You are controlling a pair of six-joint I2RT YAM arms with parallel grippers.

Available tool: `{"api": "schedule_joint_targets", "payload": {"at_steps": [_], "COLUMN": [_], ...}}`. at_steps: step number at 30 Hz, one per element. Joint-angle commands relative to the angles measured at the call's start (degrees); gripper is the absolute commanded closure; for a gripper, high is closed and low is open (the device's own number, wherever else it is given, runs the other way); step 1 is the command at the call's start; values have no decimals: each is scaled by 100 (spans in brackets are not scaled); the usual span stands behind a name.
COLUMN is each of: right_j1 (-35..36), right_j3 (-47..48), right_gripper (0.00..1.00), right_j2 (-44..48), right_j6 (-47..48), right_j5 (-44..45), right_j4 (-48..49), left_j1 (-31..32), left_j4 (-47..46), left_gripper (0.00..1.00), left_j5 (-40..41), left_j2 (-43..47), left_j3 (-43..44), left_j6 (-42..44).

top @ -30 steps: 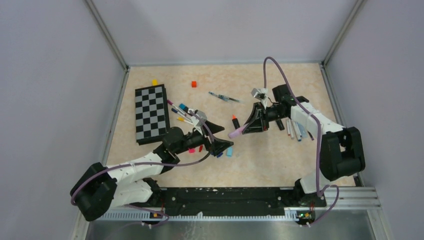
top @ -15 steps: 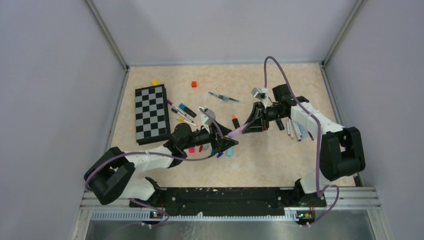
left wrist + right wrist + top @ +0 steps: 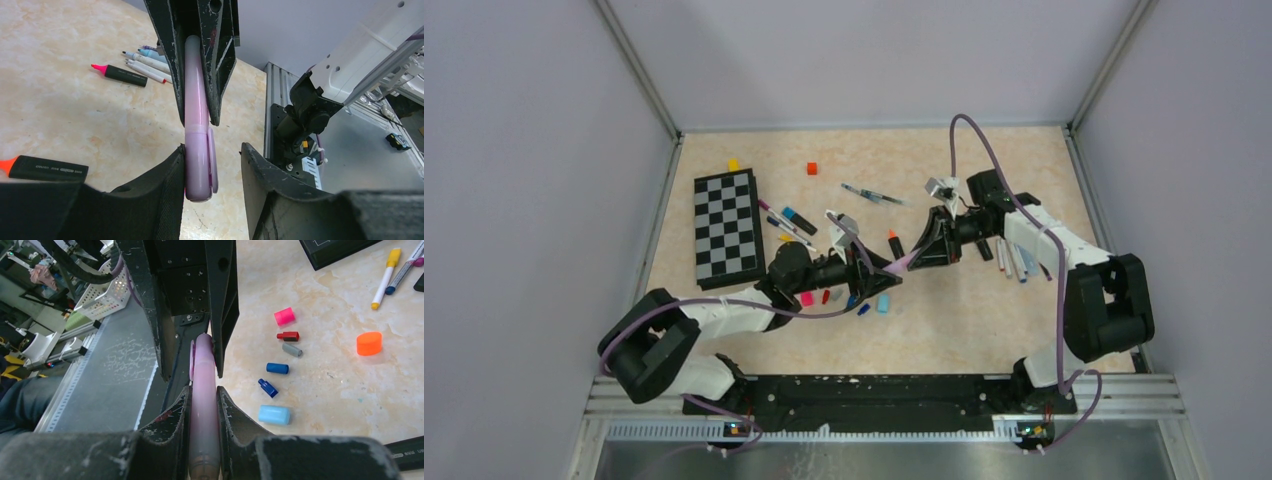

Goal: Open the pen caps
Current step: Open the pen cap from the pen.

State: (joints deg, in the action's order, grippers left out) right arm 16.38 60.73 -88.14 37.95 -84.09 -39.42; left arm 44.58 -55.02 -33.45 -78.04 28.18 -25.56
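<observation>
1. Right gripper (image 3: 203, 390): clamped tight on the pink pen (image 3: 204, 365), both fingers flush on the barrel. The barrel is round, smooth, glossy plastic.
2. Left gripper (image 3: 212, 149): jaws apart, straddling the pen's cap (image 3: 199, 165). One finger touches the cap and the other shows a clear gap, so it is not clamped.
3. Cap: same pink, slightly fatter than the barrel, with a flat clip down one side. It is still on the pen. The pen is held off the table (image 3: 984, 310), bridging the two grippers around mid-table.
4. Fingers on both grippers: matte black, wedge-shaped, scuffed with pale scratches.
5. Loose caps (image 3: 277, 368) lie on the table beside the left gripper. They are small cylinders in pink, red, grey, two blues and light blue, plus a wider orange cap (image 3: 369, 343).
6. Table: beige marble-look top, smooth, with a slight sheen.
7. Black highlighter (image 3: 42, 168), orange tip: white print on the barrel, too small to read. A second black one (image 3: 120, 75), pink tip, lies next to the white pens (image 3: 147, 62).
8. Checkerboard (image 3: 726, 225): flat, black and white squares, far left. Red cube (image 3: 811, 168) and yellow cube (image 3: 733, 164) sit beyond it.
</observation>
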Motion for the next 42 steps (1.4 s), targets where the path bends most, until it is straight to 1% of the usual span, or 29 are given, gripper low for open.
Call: {"api": "schedule_joint_targets", "payload": {"at_steps": [1,2,3,4,6,7,8,11,14,16,19,21,23,26,27,28,29,30,32,35,38,41,42], "right_j1": [43,47,55,55,49,53,57,37,-89,-241,-531,-684,-814,-882,-882,-894,-906,-913,-928,-918,-919,-865,-824], "right_j3": [80,83,91,91,114,139,176,354,552,692,864,871,864,832,747,600,361,41,-636,-1339,-1831,-2322,-2347], "right_gripper": [100,100,100,100,100,100,100,100,100,100,100,100,100,100,100,100,100,100,100,100,100,98,98], "right_j2": [157,157,158,158,158,157,157,152,115,80,68,106,110,64,71,80,142,238,458,671,734,470,325], "right_j6": [202,214,227,248,300,357,444,928,1289,1482,1649,1646,1590,1549,1369,893,133,-886,-2332,-3615,-4745,-5510,-5644], "right_j5": [-91,-87,-85,-78,-77,-76,-64,105,207,206,145,138,161,212,290,469,751,1170,2055,3176,4123,4416,4537], "right_j4": [14,2,-10,-29,-96,-153,-256,-729,-1167,-1464,-1782,-1804,-1763,-1677,-1414,-907,-46,951,2822,4396,5688,7035,7200], "left_j1": [8,12,3,-1,-20,-34,-44,-135,-319,-457,-560,-584,-634,-697,-702,-697,-704,-705,-703,-699,-698,-703,-699], "left_j4": [-228,-207,-178,-123,26,97,138,412,1131,1789,3207,3769,4064,4368,4358,4313,4271,4188,3998,3775,3972,4237,4238], "left_gripper": [53,55,60,66,84,94,100,100,100,100,100,100,100,100,100,100,100,100,100,100,100,100,100], "left_j5": [-337,-370,-413,-460,-598,-656,-693,-839,-895,-988,-763,-750,-801,-488,-253,81,464,957,1408,1760,2031,2136,2108], "left_j2": [-42,-54,-68,-83,-148,-193,-208,-95,251,565,999,1206,1374,1662,1786,1975,2111,2217,2299,2108,1681,1311,1241], "left_j3": [248,267,292,319,409,452,469,451,414,391,496,462,391,288,232,171,113,50,-62,-83,122,360,399], "left_j6": [-22,-12,-3,5,-1,-8,-10,36,290,595,1118,1327,1403,1440,1387,1298,1168,1031,806,492,222,95,64]}}
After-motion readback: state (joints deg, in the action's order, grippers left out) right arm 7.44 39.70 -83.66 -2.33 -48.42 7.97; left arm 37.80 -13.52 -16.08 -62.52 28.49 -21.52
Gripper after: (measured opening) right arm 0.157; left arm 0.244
